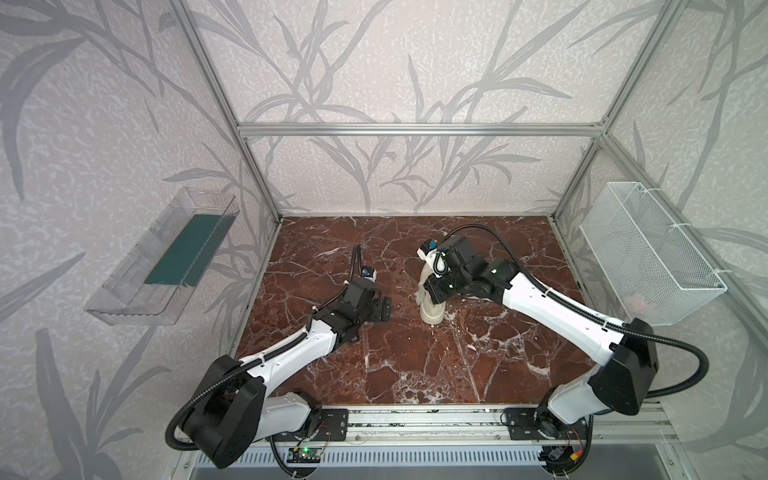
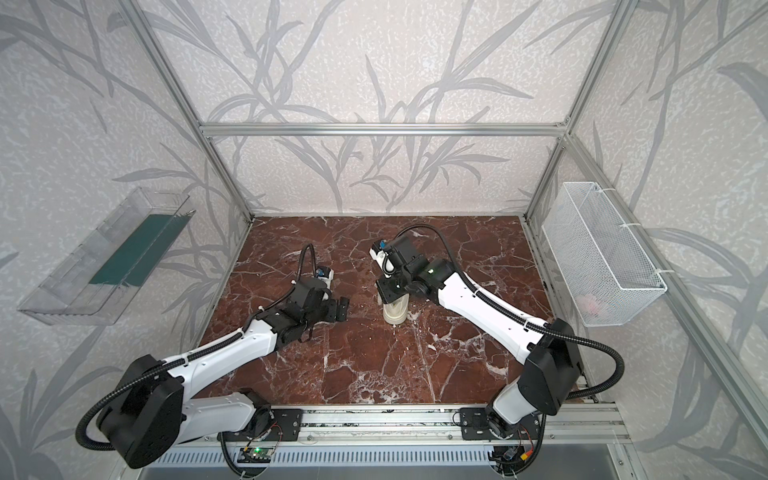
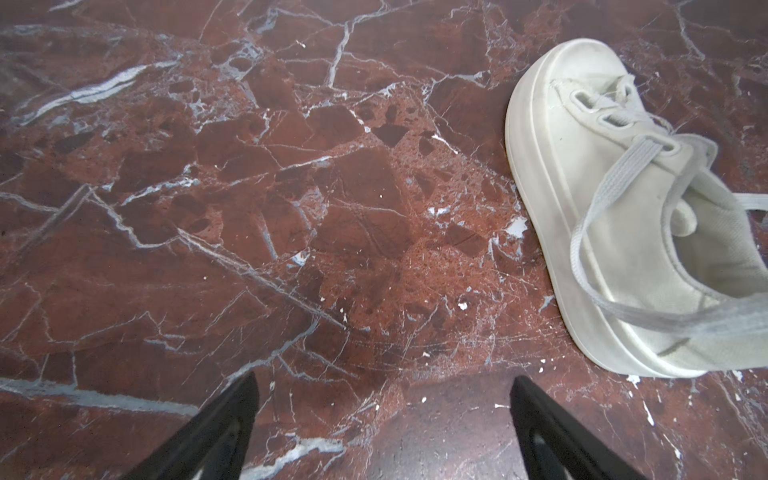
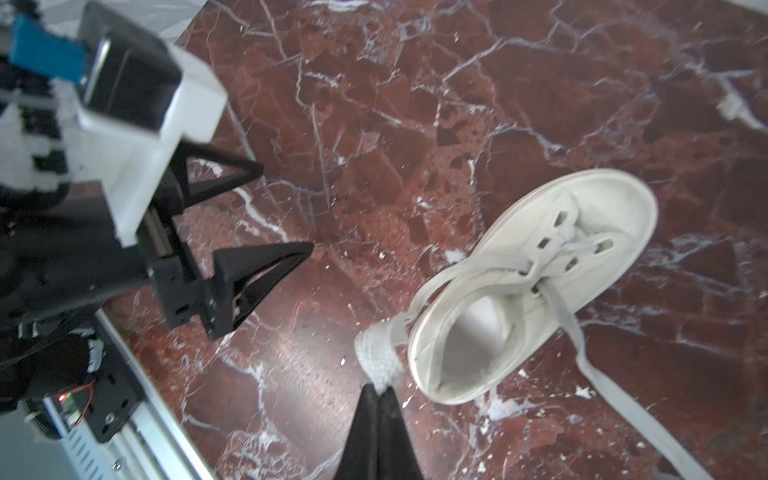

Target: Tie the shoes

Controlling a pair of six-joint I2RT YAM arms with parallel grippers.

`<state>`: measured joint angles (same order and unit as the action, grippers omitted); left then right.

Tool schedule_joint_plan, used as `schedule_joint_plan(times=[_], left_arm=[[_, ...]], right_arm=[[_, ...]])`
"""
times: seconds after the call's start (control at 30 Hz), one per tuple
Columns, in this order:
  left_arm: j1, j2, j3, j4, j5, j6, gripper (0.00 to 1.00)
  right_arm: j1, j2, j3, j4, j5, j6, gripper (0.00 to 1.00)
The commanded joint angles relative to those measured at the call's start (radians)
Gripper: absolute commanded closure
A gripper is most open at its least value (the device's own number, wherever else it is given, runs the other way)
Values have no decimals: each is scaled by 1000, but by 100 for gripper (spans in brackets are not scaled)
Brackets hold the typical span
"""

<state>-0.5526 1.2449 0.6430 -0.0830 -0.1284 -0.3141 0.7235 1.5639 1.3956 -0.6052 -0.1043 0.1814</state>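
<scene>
The cream thick-soled low-top sneaker (image 4: 582,232) sits near the middle of the red-brown marble tabletop (image 1: 374,353), untied. The right gripper (image 4: 377,390) pinches one flat cream lace (image 4: 380,353) by the heel. The left gripper (image 3: 383,376) hangs nearby, jaws wide and empty.

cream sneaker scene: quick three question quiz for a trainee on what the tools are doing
1. True or false: the left tool is shut.
2. What does the shut right tool pinch? A the tongue; B a flat cream lace; C nothing.
3. Fill the gap: the cream thick-soled sneaker stands on the red marble ____.
Key: 1 false, it is open and empty; 2 B; 3 tabletop.
</scene>
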Motion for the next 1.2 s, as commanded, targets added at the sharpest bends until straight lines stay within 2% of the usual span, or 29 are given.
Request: schedule_joint_plan(times=[0.0,0.23,0.43,0.6,0.87,1.17], left_arm=[[8,3,39,-14,1,4,4],[12,58,77,-1,28,3,4],[12,117,123,8,55,6,4],[11,153,144,29,75,1,4],[12,190,173,33,104,2,4],[12,194,179,30,110,1,4]], right_arm=[[-92,62,71,-26,35,-42,100],[-257,179,143,-22,7,-43,100],[-384,251,160,-26,-67,-28,100],[-459,267,141,-15,-46,-20,100],[-548,317,138,-44,64,3,100],[-615,381,139,-47,55,16,100]])
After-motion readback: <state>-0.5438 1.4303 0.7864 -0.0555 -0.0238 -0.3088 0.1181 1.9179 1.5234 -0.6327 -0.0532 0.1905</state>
